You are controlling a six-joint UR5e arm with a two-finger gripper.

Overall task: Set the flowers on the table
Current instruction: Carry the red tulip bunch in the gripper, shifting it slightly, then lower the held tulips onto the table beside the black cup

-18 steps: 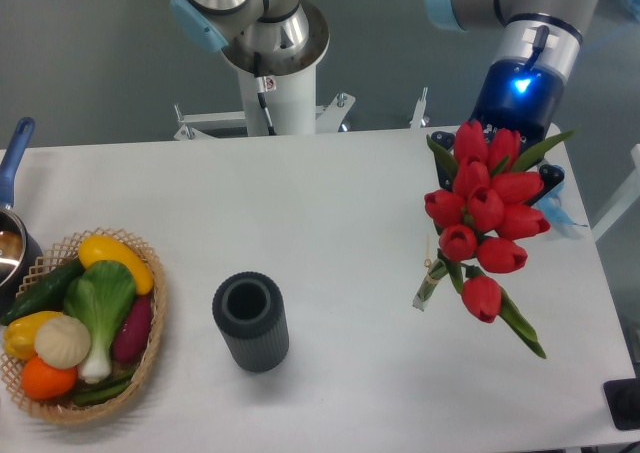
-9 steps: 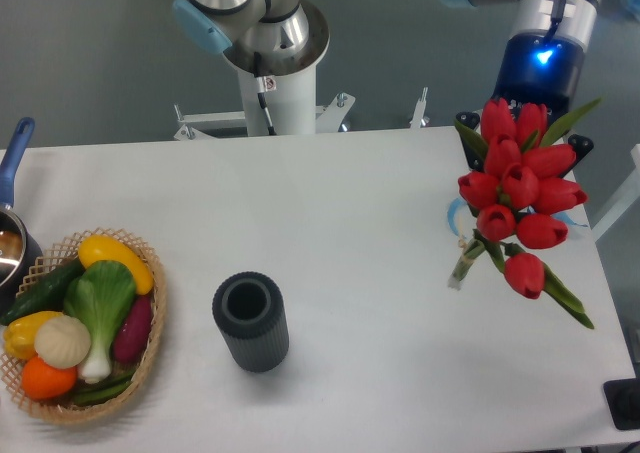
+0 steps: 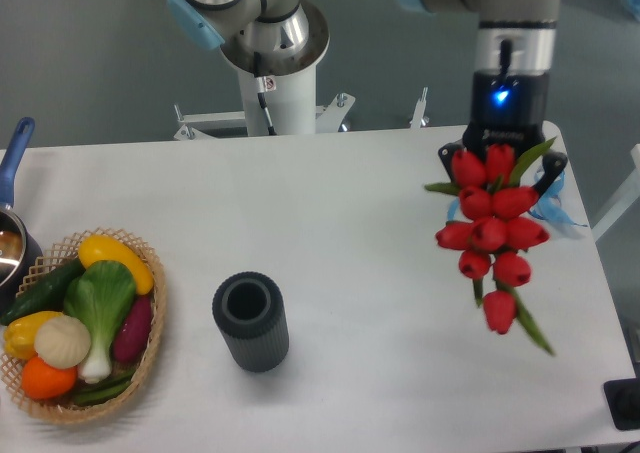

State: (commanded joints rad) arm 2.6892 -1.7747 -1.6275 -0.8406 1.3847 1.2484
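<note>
Clearly the gripper (image 3: 500, 165) is clamped on the flowers (image 3: 492, 235) up among the red heads, so the stems hang down below, above the table (image 3: 340, 223) and, by my judgement, not yet resting on it; the lowest bloom is blurred. That grip keeps the bunch together for laying down. Blue ribbon scraps (image 3: 556, 205) lie just behind it at the right edge. The dark cylinder (image 3: 250, 321) at lower centre and the vegetable basket (image 3: 82, 325) at lower left stand well apart, so nothing seems to block the white surface below.
</note>
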